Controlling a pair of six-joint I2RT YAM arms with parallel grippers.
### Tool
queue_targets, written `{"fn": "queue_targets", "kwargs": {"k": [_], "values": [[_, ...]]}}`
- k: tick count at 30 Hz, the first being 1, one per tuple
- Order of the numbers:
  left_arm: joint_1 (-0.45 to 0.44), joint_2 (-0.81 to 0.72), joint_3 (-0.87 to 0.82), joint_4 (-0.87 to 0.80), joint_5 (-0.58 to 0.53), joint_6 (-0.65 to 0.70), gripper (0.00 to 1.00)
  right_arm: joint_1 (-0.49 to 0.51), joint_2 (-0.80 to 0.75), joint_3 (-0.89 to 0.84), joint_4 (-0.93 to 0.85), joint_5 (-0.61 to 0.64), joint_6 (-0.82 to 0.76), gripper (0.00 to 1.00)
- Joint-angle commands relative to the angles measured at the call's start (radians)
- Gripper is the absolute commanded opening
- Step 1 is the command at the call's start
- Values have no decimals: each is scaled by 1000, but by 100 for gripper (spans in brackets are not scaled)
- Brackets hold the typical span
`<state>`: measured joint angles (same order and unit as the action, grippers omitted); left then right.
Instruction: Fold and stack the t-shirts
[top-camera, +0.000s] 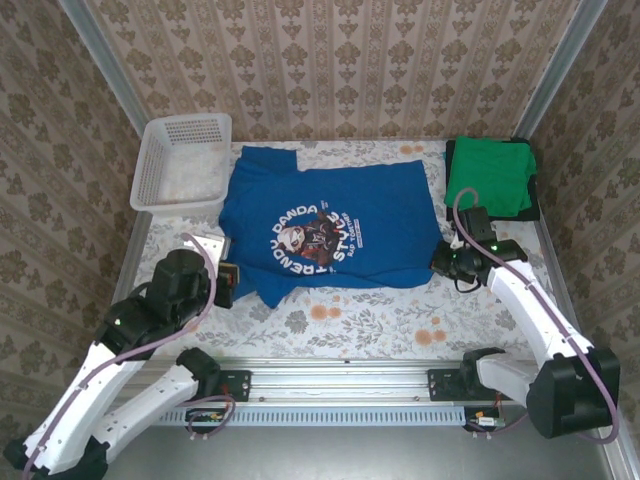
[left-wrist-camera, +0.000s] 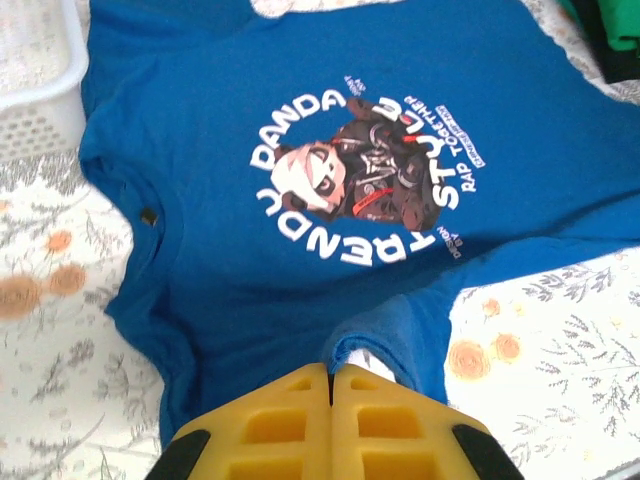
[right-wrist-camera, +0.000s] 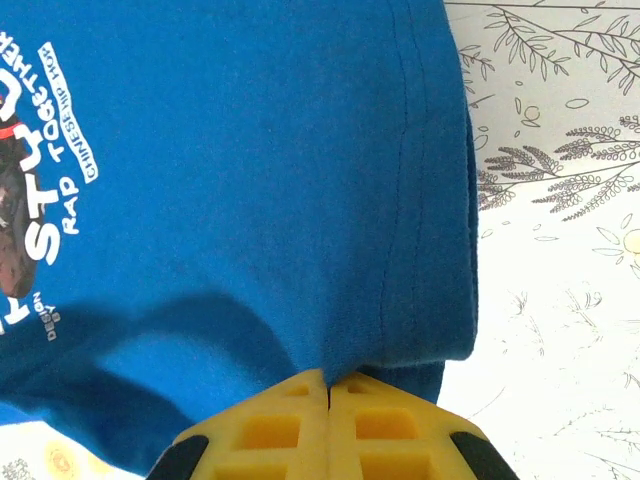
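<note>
The royal-blue t-shirt is spread out over the flowered table with its near edge lifted by both grippers, its white lettering and dark chest graphic facing up. My left gripper is at its near-left sleeve. In the left wrist view the yellow fingers are shut, pinching the sleeve's edge. My right gripper is at the shirt's near-right hem corner. Its fingers are shut on the blue cloth. At the back right, a folded bright-green t-shirt rests on a dark one.
A white lattice basket stands at the back left, touching the blue shirt's far sleeve. Wallpapered walls close in the table on three sides. Bare flowered tablecloth runs along the near edge in front of the shirt.
</note>
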<state>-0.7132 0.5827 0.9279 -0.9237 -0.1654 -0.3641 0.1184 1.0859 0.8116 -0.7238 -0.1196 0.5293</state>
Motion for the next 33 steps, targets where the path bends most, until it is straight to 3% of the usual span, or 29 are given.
{"fn": "queue_targets", "kwargs": {"k": [1,10,20,24,30,33], "values": [[-58,-14,-18,-92,-87,-111,0,12,-67,-9,-72,-1,17,0],[-144,-6,84,-157,-220,-124,0,14,-252,-48,-158,11,77,0],[-138,72,50,-55,-243,-55,0,23,-234,-60,-154,58,77,0],[-65,187,83,-5,-250,18,0,21,-128,-21,-119,100,56,0],[187,328,66,150,-15,133,0,8,43,18,-55,107,29,1],[251,401,83,204,40,173,0,-3,126,60,-47,115,12,3]]}}
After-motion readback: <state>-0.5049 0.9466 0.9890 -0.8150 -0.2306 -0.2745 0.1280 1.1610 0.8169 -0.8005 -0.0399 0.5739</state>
